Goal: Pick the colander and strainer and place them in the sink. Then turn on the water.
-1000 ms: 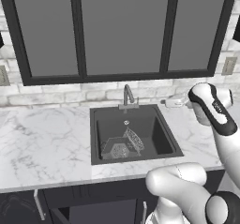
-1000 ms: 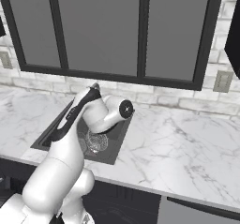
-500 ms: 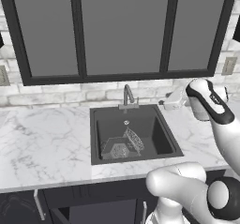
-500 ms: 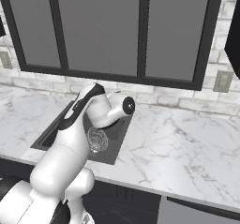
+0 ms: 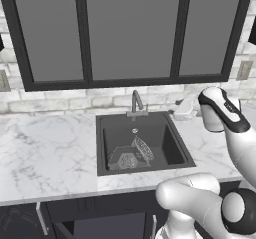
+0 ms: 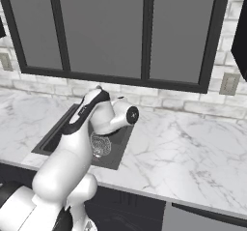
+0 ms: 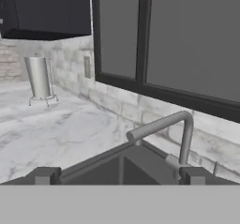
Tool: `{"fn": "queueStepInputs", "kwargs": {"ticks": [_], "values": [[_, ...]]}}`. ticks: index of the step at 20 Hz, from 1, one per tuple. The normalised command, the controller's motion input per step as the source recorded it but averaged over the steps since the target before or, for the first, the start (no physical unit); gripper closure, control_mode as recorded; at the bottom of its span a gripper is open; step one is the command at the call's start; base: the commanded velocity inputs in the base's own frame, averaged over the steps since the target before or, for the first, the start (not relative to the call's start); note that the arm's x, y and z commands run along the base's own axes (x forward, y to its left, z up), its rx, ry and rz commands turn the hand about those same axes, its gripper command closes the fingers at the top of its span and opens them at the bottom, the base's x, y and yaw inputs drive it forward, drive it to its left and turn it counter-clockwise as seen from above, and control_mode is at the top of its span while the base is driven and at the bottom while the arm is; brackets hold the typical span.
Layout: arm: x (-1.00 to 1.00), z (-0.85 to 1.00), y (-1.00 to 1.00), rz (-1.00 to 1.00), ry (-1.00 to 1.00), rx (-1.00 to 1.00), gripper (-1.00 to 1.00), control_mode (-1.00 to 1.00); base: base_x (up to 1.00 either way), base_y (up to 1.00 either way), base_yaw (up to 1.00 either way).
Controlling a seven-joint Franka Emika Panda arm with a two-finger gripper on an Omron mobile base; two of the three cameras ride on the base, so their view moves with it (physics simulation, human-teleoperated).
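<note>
1. My gripper [image 7: 117, 175] stands wide and empty, having swung toward the faucet [image 7: 166, 129].
2. I see colander [image 5: 125, 159] and strainer [image 5: 143, 148] lying in the sink [image 5: 172, 148].
3. No water runs yet; tap comes next.

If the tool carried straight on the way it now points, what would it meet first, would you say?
Most likely the faucet: in the hand view its gooseneck stands just ahead of the open tool, above the sink. Depth is unclear.
</note>
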Motion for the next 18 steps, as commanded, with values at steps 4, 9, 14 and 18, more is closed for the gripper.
{"fn": "queueStepInputs", "kwargs": {"ticks": [4, 9, 14, 18], "values": [[0.08, -0.07, 0.18, -0.04, -0.03, 0.06, -1.0, -1.0, 0.0, 0.0, 0.0], [0.12, -0.01, 0.01, -0.02, -0.03, 0.05, -1.0, -1.0, 0.0, 0.0, 0.0], [0.12, -0.04, -0.05, 0.0, -0.06, 0.06, -1.0, -1.0, 0.0, 0.0, 0.0], [0.19, -0.11, 0.0, 0.01, -0.09, 0.01, -1.0, -1.0, 0.0, 0.0, 0.0]]}}
